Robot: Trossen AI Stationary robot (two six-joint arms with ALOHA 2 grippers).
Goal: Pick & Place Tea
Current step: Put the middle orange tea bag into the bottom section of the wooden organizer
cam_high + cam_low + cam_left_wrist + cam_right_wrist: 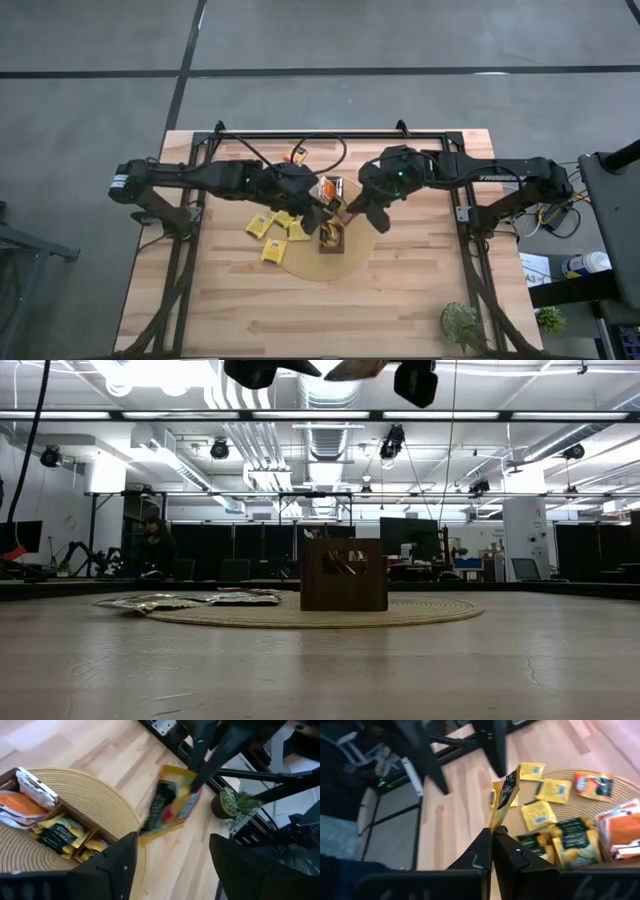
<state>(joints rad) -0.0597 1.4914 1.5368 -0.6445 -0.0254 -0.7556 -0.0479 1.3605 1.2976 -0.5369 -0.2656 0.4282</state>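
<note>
Overhead, a pale wood table stands on grey floor; a small potted plant sits near its front right corner. Round woven mat lies mid-table, carrying a narrow dark-brown tray with tea sachets in its compartments. Loose yellow sachets lie at the mat's left edge. Beyond the table: open workshop, ceiling ducts, strip lights, a person seated far off. Right gripper, raised above the tray, pinches shut on one dark-green-and-yellow sachet by its edge. Left gripper faces it, fingers spread wide, holding nothing, just beside that sachet.
</note>
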